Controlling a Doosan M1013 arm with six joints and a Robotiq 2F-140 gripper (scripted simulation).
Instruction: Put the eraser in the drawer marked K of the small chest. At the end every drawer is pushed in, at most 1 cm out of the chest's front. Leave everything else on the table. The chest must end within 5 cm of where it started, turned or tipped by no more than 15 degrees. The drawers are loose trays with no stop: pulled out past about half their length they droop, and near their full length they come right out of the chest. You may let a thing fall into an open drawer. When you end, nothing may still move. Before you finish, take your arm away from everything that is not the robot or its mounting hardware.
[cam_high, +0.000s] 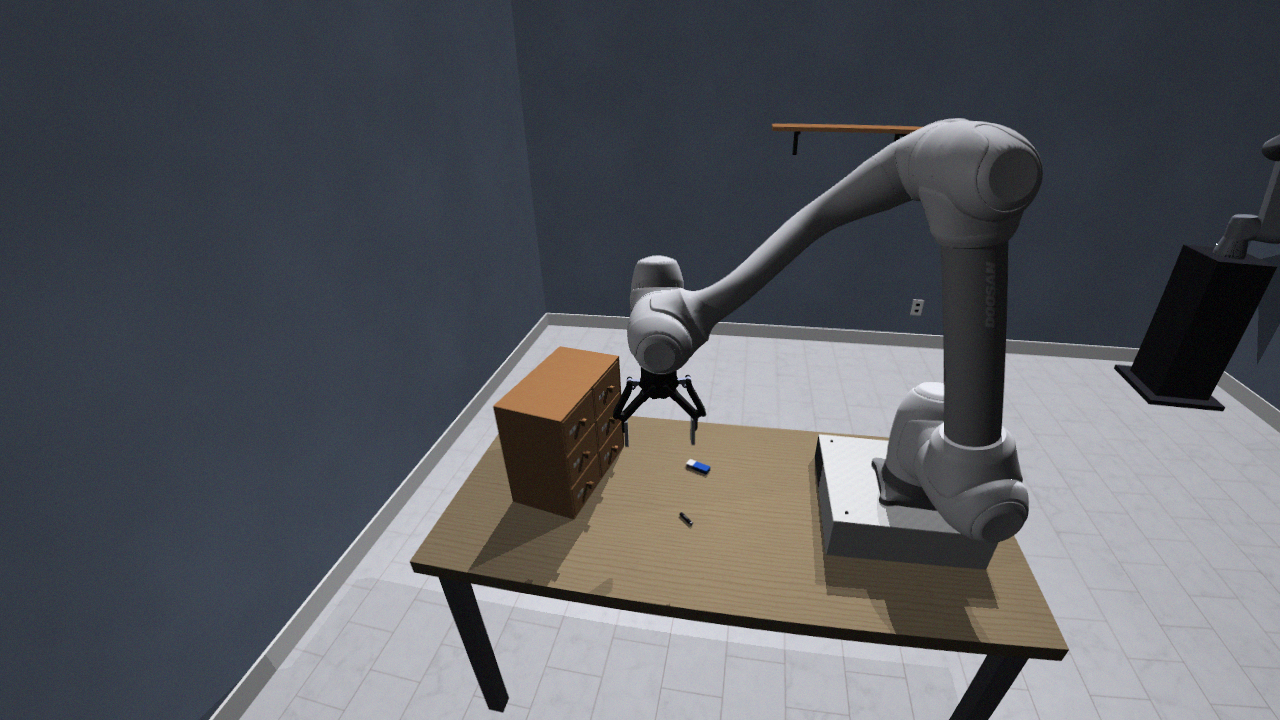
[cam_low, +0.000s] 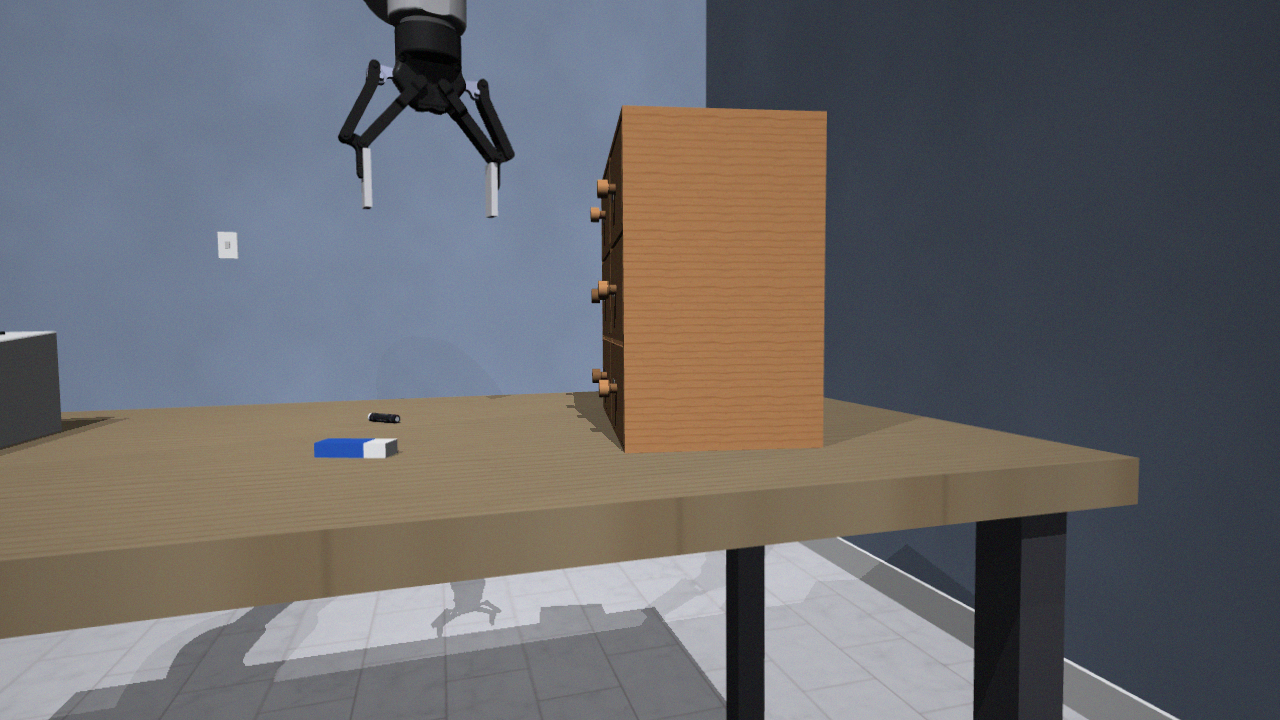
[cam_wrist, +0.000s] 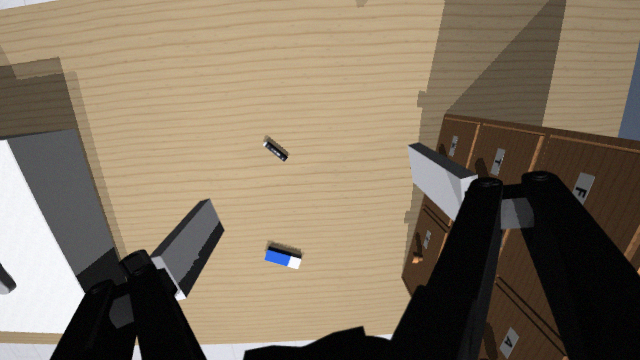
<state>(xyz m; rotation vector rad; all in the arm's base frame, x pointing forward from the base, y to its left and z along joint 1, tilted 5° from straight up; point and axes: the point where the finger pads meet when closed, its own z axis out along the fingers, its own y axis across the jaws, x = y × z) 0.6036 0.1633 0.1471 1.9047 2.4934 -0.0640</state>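
The eraser (cam_high: 698, 466), blue with a white end, lies flat on the table; it also shows in the exterior view (cam_low: 355, 447) and in the wrist view (cam_wrist: 283, 257). The small wooden chest (cam_high: 559, 429) (cam_low: 720, 277) stands at the table's left end, its drawers with knobs and letter labels facing the eraser. All drawers look pushed in. I cannot make out the K label. My gripper (cam_high: 657, 428) (cam_low: 427, 192) (cam_wrist: 311, 190) is open and empty, high above the table between the chest front and the eraser.
A small black cylinder (cam_high: 685, 518) (cam_low: 384, 417) (cam_wrist: 275, 149) lies on the table in front of the eraser. The arm's grey base block (cam_high: 886, 519) takes up the table's right end. The chest stands close to the table's left edge.
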